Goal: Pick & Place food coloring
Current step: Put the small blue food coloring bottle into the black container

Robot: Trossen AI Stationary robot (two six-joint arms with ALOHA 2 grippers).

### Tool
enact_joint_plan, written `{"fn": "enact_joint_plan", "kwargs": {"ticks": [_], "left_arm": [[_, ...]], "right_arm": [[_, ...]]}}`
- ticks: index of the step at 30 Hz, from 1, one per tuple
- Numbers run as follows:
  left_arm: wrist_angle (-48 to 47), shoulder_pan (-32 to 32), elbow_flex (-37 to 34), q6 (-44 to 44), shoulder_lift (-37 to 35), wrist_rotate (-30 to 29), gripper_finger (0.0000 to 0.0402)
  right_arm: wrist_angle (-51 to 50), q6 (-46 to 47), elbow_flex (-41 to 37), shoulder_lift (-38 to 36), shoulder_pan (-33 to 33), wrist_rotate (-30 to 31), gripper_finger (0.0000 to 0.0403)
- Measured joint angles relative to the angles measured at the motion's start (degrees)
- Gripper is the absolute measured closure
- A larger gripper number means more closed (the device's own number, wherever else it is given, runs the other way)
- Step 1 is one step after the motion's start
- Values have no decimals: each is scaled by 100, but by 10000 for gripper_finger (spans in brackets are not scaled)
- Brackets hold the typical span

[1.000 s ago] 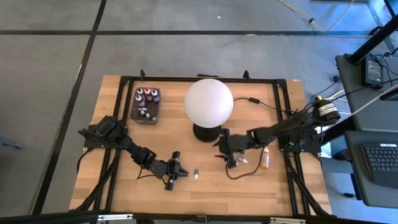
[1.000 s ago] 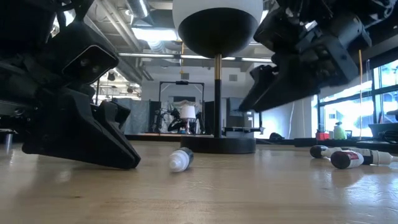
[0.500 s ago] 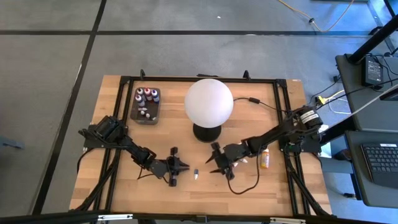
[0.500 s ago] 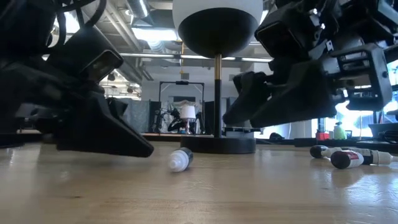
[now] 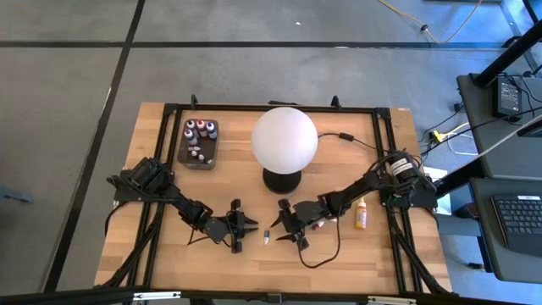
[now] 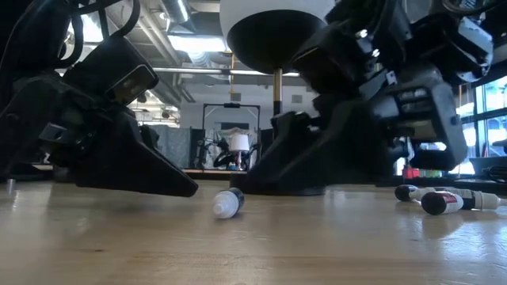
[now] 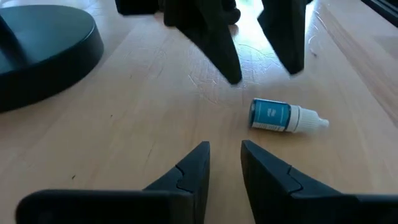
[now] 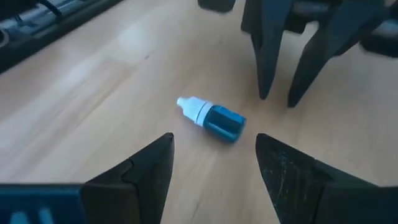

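High view: the blue bottle (image 5: pixel 266 236) lies low centre between the left gripper (image 5: pixel 246 225) and right gripper (image 5: pixel 286 230); wrist views: left narrowly parted, right wide, both empty; converging, they risk colliding or rolling it away.

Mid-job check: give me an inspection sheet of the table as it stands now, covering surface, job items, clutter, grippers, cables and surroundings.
Surface: wooden table in a black frame.
Job's things: a blue dropper bottle lies on its side between the two grippers; more small bottles stand in the dark tray; an orange bottle lies near the right arm, with small bottles lying nearby.
Clutter: white globe lamp on a dark base.
Grippers: left gripper open beside the blue bottle; right gripper open on its other side, fingers spread wider.
Cables: lamp cord runs toward the table's right edge.
Surroundings: grey floor; a desk with a keyboard on the right.
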Motion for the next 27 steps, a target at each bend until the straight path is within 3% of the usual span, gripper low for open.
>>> {"fn": "enact_joint_plan", "kwargs": {"ticks": [5, 9, 15, 21, 27], "left_arm": [[3, 0, 0, -280, 0, 55, 280], [6, 0, 0, -582, 0, 178, 242], [99, 2, 15, -1359, -28, 1172, 204], [331, -142, 24, -867, 2, 1532, 202], [366, -221, 227, -439, 2, 1500, 207]], "right_arm": [[-894, -5, 371, 56, 0, 4, 173], [-894, 15, 465, 64, 27, 11, 173], [-999, -24, 458, 64, 70, 40, 173], [-1214, -55, 461, 58, 159, 40, 173], [-1109, -313, 458, 58, 388, -24, 173]]}}
